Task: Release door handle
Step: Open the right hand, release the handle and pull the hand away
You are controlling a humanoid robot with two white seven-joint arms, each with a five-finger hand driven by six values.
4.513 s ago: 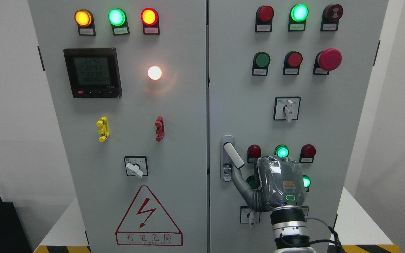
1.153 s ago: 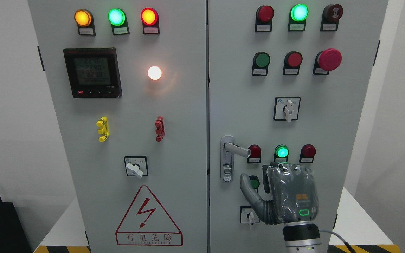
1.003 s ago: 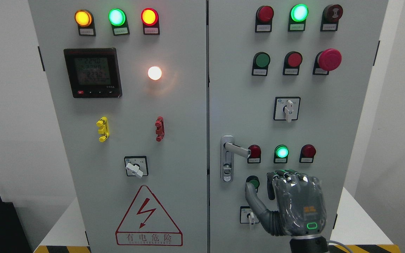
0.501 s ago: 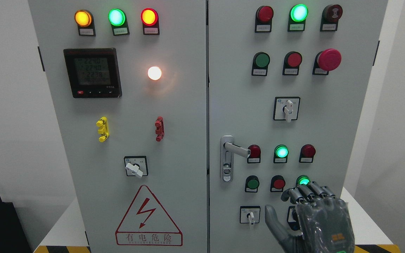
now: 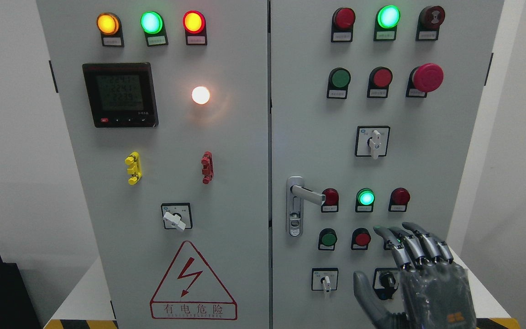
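My grey right hand (image 5: 420, 278) hangs open and empty, well below-right of the silver lever door handle (image 5: 307, 194) on the grey cabinet's right door. My spread fingers (image 5: 411, 244) sit near the small red push button (image 5: 362, 238), so drifting forward could press it.

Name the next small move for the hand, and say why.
Probably lower the right hand further, away from the panel. Its fingers are spread, holding nothing, well clear of the door handle, which sits level, so the release looks done.
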